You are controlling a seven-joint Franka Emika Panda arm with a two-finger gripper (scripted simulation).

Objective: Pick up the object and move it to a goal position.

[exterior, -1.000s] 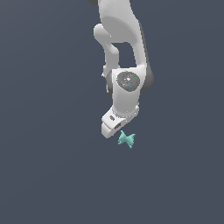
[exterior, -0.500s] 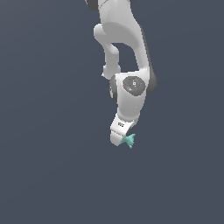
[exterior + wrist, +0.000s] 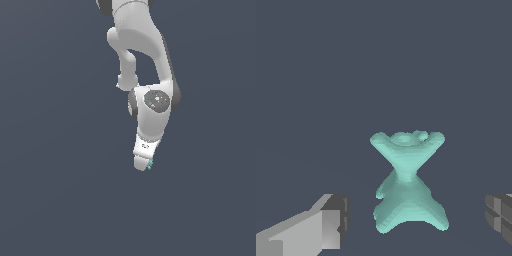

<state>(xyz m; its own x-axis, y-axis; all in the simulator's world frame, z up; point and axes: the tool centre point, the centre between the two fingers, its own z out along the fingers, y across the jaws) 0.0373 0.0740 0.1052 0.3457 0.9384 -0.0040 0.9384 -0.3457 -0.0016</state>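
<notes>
Between the spread fingers of the gripper — neither touching it — lies the teal object; in the exterior view only its edge shows beside the gripper.

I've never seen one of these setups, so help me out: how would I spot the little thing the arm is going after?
Follow the white arm down to its gripper; a teal sliver peeks out beside the tip. In the wrist view it sits between the two grey fingers, which stand apart from it. It is a teal object, pinched at the waist like a bow tie, the only coloured thing on the plain grey ground.
</notes>
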